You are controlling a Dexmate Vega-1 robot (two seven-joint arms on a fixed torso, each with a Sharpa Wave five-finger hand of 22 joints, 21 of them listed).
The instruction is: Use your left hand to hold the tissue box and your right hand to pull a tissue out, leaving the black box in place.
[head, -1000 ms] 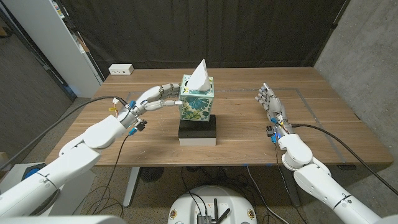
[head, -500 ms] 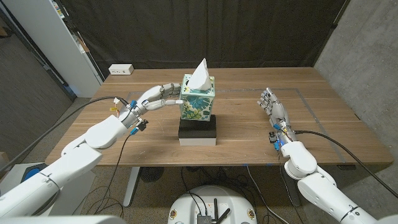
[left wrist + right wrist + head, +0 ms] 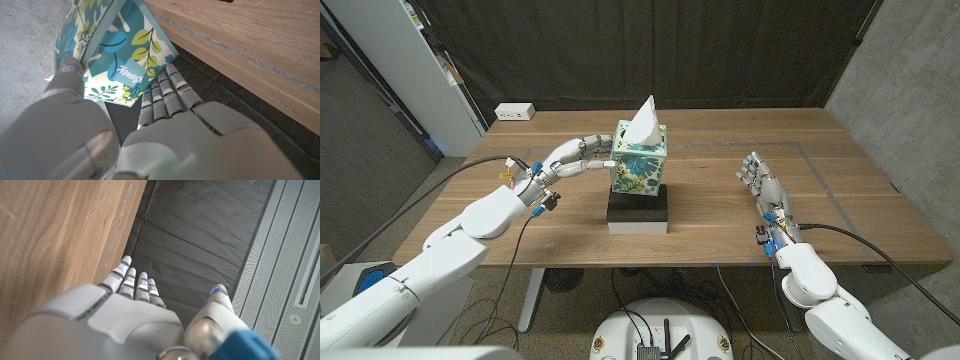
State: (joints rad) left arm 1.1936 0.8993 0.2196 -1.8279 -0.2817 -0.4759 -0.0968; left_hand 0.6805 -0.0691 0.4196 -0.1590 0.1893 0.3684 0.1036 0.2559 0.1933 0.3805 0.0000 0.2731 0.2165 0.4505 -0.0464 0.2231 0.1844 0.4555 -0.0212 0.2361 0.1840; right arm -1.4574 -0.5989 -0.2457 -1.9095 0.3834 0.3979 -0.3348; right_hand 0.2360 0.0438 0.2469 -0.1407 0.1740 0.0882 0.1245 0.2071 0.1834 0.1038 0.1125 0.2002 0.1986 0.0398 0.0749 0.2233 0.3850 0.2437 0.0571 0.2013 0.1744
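Got my left hand [image 3: 572, 156] wrapped on the tissue box [image 3: 638, 157], which sits on the black box [image 3: 638, 210]. Right hand [image 3: 763, 186] is spread and holding nothing, well off to the box's right. Tissue [image 3: 642, 122] not pulled yet.

A: The head view looks down over the whole bench [image 3: 720, 215]; the left wrist view sits close behind its fingers [image 3: 165, 95], facing the tissue box [image 3: 112, 50].

B: Both share that box; the right wrist view looks past its fingers [image 3: 131, 280] along the bench edge.
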